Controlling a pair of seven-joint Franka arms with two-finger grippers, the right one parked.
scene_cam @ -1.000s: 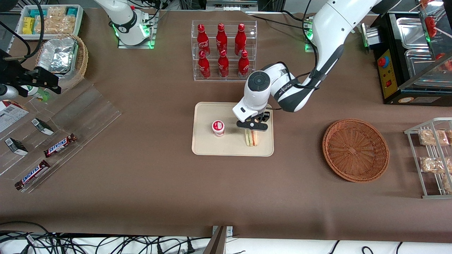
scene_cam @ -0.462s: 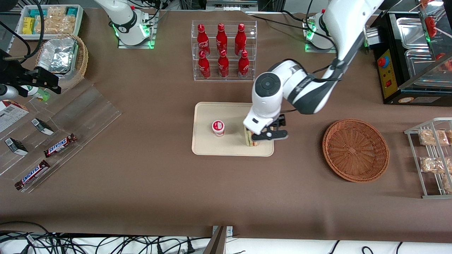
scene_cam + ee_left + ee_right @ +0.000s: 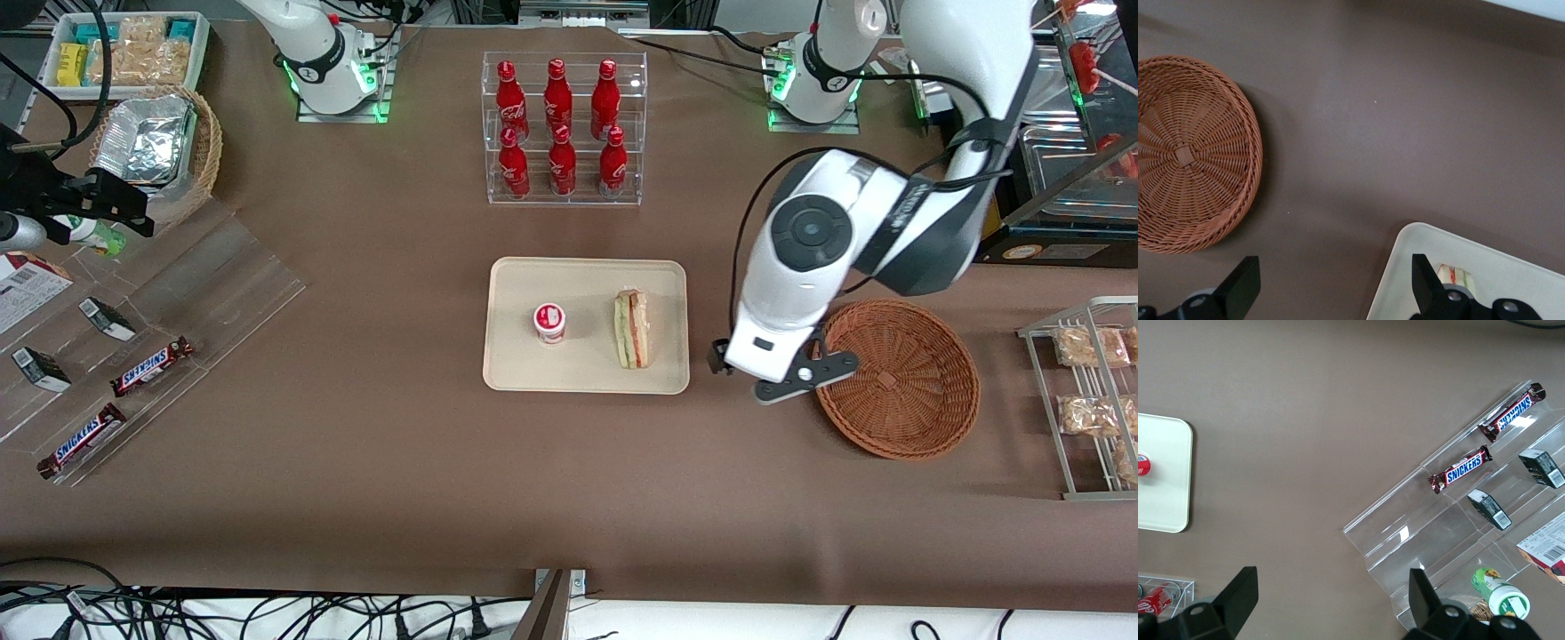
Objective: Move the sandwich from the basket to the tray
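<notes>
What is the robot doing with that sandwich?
The sandwich lies on the tray beside a small red-lidded cup. The robot's tool is open and holds nothing; it hangs above the table between the tray and the basket, which has nothing in it. So the sandwich looks delivered.

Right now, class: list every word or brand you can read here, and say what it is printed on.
"SNICKERS": two chocolate bars on the clear acrylic rack.
Red bottles' script: too small to read.
Small cup's lid: unreadable.
Sandwich, tray, basket, open gripper between them: no text.
</notes>
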